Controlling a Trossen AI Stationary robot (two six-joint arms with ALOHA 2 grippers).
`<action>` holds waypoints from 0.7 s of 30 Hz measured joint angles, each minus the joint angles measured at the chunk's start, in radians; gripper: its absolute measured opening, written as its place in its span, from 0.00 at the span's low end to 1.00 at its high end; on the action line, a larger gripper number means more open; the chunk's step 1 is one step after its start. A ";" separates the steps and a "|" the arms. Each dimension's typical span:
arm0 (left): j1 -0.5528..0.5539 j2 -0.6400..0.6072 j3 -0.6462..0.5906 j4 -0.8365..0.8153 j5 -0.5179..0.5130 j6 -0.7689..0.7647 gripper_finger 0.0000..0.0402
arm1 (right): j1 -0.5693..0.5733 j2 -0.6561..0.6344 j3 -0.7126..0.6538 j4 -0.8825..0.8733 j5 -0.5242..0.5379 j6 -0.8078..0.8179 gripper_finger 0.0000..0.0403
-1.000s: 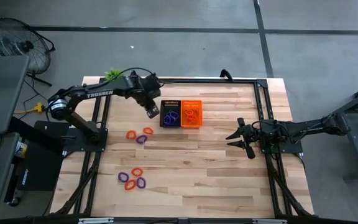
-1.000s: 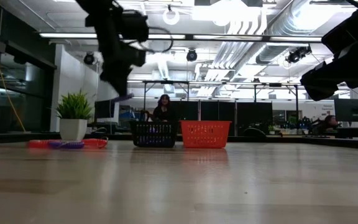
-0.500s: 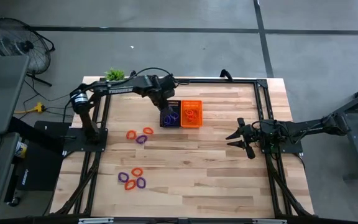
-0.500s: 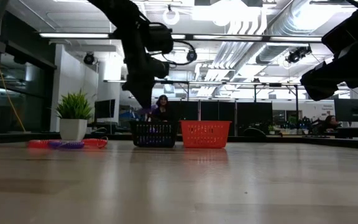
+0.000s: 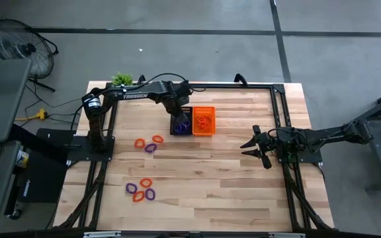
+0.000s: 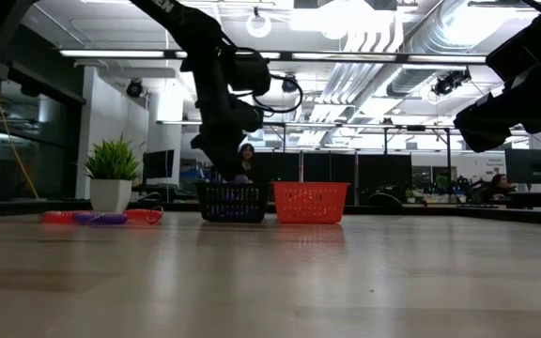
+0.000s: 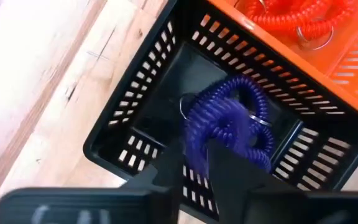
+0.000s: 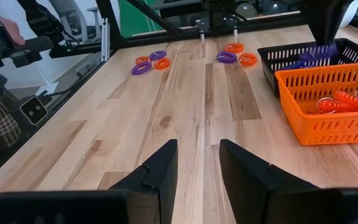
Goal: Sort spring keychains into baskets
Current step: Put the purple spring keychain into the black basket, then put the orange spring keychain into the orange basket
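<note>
Poised over the black basket (image 7: pixel 166 118), left gripper (image 7: pixel 194 163) jaws parting around a purple spring keychain (image 7: pixel 225 121); right gripper (image 8: pixel 196 163), well away, open and empty. Risk: coil snagging a finger, lifting back out.

Left gripper (image 5: pixel 179 119) over black basket (image 5: pixel 176 130), blocking way in from above; purple keychains (image 7: pixel 229 124) fill basket middle. Orange basket (image 5: pixel 204 121) touching it on right, open from above, orange-red keychains (image 8: pixel 344 101) inside. Potted plant (image 5: pixel 120 79) at table's upper left corner. Loose keychain clusters at left centre (image 5: pixel 149 143) and lower left (image 5: pixel 140 190). Right gripper (image 5: pixel 257 149) at right edge, fingers apart. Centre and lower right of table (image 5: pixel 230 192) bare wood, free passage.
</note>
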 joint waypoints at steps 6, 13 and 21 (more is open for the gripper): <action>0.000 0.000 0.000 0.003 0.000 0.014 0.33 | 0.000 0.000 0.000 0.000 0.000 0.000 0.28; 0.000 0.000 0.000 -0.060 0.058 0.024 0.38 | 0.000 0.000 0.000 0.000 0.000 0.000 0.28; 0.000 -0.080 -0.020 -0.168 0.068 0.023 0.38 | 0.000 0.000 0.000 0.000 0.000 0.000 0.28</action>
